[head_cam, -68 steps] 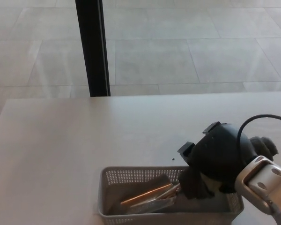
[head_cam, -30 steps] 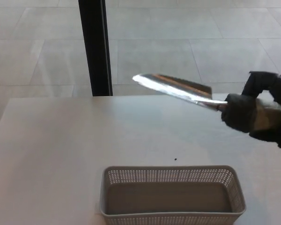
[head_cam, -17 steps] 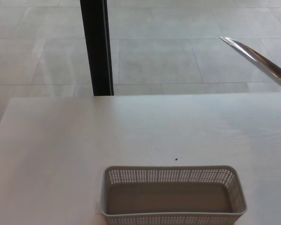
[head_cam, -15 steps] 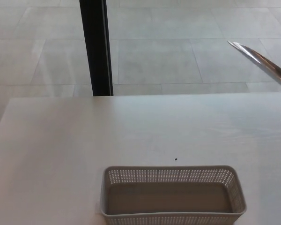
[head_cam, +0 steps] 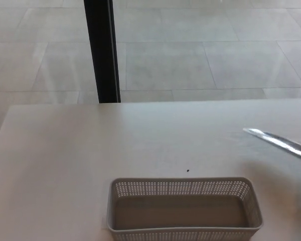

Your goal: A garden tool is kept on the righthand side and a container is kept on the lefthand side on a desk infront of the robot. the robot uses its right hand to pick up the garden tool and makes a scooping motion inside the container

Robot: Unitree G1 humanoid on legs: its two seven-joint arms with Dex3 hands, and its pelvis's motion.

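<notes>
Black post (head_cam: 102, 50) at 11 o'clock, beyond the pale tabletop (head_cam: 65, 150). Grey perforated basket (head_cam: 184, 188) at 6 o'clock, on the near edge, nothing inside. Tiny dark speck (head_cam: 187, 170) just behind it. Shiny knife blade (head_cam: 277, 141) at 3 o'clock, over the tabletop, running out of frame. No hands visible; fingers cannot be judged.

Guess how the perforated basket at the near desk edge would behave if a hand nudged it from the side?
The basket looks like thin perforated plastic and is empty, so it is probably light and would slide easily on the smooth desk. Its low, wide shape suggests sliding or turning, not tipping. The mesh walls may flex slightly under a push.
</notes>
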